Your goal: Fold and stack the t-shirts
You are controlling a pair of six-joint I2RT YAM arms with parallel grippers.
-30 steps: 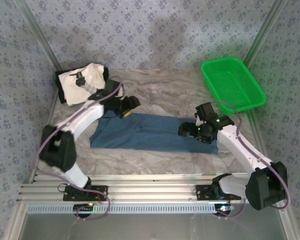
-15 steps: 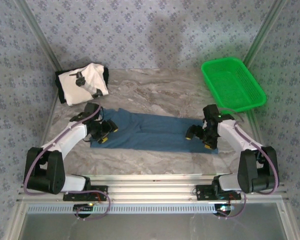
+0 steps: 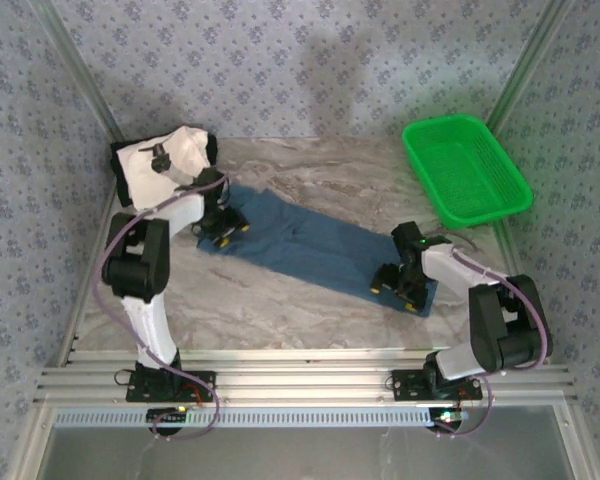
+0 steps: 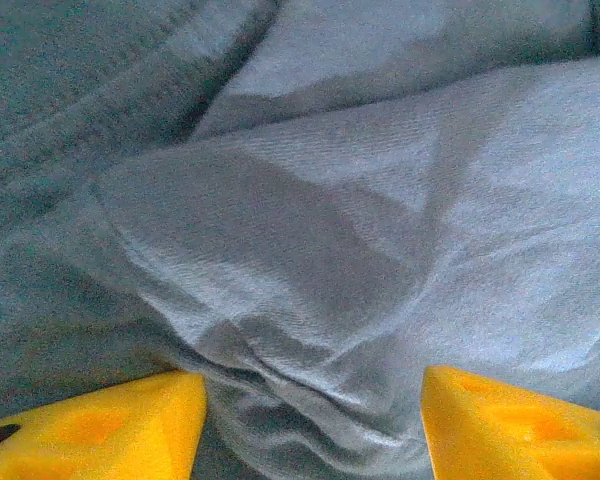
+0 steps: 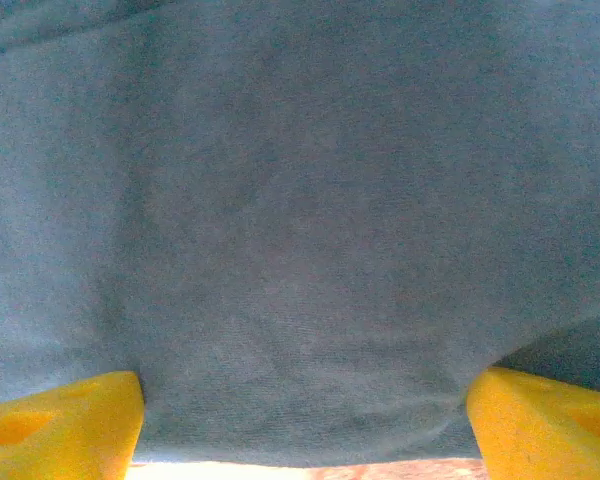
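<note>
The teal-blue t-shirt [image 3: 310, 245] lies as a long folded strip, slanting from back left to front right on the marble table [image 3: 310, 180]. My left gripper [image 3: 223, 225] presses down on its back-left end. In the left wrist view its yellow fingers [image 4: 100, 430] stand apart, with a ridge of wrinkled cloth [image 4: 310, 200] bunched between them. My right gripper [image 3: 395, 282] is down on the front-right end, jaws wide apart over smooth cloth [image 5: 300, 200] close to the hem. The white printed t-shirt [image 3: 165, 165] lies folded at the back-left corner.
A green plastic basket [image 3: 467, 165] stands at the back right. Bare marble shows in front of and behind the strip. The metal rail [image 3: 300, 375] runs along the near edge, and patterned walls enclose the table.
The teal strip has swung from level to slanted. My left gripper moved back to its far-left end, my right gripper came nearer on the right end. Both pairs of jaws have narrowed a little.
</note>
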